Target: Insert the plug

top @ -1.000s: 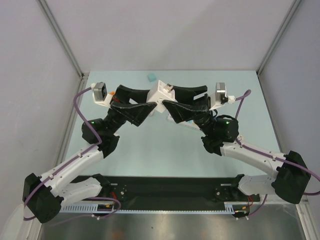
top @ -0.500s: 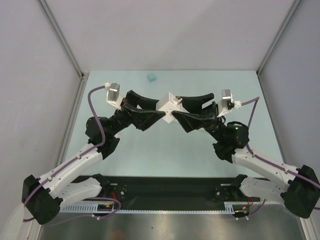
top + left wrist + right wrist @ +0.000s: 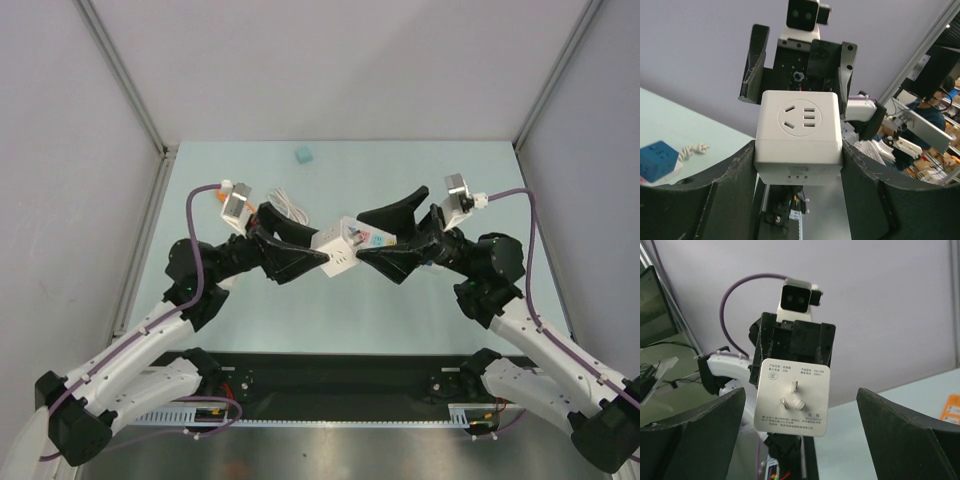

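White three-pin cube plug (image 3: 790, 415)

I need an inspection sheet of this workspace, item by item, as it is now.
surface: pale green table top
job's things: white socket cube, held between the arms, plug pins toward the right wrist camera
clutter: blue-green cube near the far edge; orange item, partly out of view
grippers: left gripper shut on the cube; right gripper open, clear of it
cables: purple cable on each arm; white cord on the table
surroundings: grey walls, metal frame posts
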You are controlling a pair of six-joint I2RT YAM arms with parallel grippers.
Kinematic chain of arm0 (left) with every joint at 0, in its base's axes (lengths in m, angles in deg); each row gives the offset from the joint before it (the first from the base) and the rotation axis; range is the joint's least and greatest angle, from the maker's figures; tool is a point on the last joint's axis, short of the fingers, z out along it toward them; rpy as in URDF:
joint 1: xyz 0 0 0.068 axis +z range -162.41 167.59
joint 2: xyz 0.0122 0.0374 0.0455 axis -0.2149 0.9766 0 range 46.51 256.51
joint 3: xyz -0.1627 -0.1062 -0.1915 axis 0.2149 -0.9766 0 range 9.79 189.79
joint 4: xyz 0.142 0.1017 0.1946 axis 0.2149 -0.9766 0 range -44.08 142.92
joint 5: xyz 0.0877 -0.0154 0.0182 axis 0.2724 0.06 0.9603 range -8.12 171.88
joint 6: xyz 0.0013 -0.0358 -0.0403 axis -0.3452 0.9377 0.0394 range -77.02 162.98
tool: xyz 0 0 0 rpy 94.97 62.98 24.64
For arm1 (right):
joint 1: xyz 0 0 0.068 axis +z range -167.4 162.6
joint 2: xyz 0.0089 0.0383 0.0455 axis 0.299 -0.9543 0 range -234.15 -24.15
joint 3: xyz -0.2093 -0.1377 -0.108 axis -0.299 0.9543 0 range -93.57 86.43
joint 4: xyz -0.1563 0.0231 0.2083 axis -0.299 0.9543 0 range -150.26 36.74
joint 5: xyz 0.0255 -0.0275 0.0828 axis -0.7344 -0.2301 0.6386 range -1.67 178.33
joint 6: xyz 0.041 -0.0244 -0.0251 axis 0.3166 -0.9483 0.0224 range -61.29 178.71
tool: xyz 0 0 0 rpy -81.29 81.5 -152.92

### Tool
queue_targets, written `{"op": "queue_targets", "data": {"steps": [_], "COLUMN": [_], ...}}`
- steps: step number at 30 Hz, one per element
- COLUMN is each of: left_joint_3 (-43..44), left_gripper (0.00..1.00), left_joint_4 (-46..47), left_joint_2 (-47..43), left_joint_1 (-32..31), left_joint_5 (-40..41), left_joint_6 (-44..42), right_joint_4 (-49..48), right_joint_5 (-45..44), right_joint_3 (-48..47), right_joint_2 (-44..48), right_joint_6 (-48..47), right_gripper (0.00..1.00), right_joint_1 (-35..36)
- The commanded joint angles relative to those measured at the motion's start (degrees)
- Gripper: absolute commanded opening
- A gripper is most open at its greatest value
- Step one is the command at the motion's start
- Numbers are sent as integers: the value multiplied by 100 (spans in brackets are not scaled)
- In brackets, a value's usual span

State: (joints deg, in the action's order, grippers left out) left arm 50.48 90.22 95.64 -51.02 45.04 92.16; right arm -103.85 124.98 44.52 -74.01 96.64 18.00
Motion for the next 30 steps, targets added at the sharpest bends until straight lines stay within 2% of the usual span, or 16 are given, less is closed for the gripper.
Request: {"op": "queue_targets", "data": {"steps": [1, 8, 13, 16, 17, 18, 19, 20, 21, 22, 24, 26, 30], "left_joint_3": [115, 106, 150, 212, 220, 229, 238, 238, 203, 168, 11, -104, -271], "left_gripper": [0, 0, 0, 0, 0, 0, 0, 4, 11, 38, 57, 63, 65], "left_joint_4": [-126, -214, -240, -363, -372, -390, -399, -399, -364, -294, 74, 373, 690], "left_joint_2": [53, 150, 168, 185, 185, 185, 185, 168, 176, 177, 211, 264, 326], "left_joint_1": [11, 3, 3, 3, 11, 3, 11, 11, 11, 3, 3, 3, -15], "left_joint_5": [-429, -526, -587, -614, -623, -631, -623, -614, -579, -500, -465, -447, -386], "left_joint_6": [-147, -146, -155, -208, -217, -234, -234, -226, -130, -59, 195, 319, 504], "right_joint_4": [114, 325, 852, 1002, 1011, 1054, 1081, 1116, 1142, 1099, 706, 153, -359], "right_joint_5": [537, 651, 528, 493, 493, 467, 440, 414, 301, 213, -146, -367, -518], "right_joint_3": [-115, -186, -203, -195, -186, -186, -177, -168, -142, -107, 155, 332, 491], "right_joint_2": [-41, -278, -252, -199, -190, -173, -164, -146, -129, -111, -32, -14, -189], "right_joint_6": [390, 399, 109, 13, -5, -5, -14, -57, -75, -67, 82, 249, 539], "right_gripper": [100, 99, 94, 78, 69, 46, 35, 24, 9, 1, 0, 0, 0], "right_joint_1": [2, 231, 345, 354, 363, 371, 371, 380, 398, 433, 520, 547, 652]}}
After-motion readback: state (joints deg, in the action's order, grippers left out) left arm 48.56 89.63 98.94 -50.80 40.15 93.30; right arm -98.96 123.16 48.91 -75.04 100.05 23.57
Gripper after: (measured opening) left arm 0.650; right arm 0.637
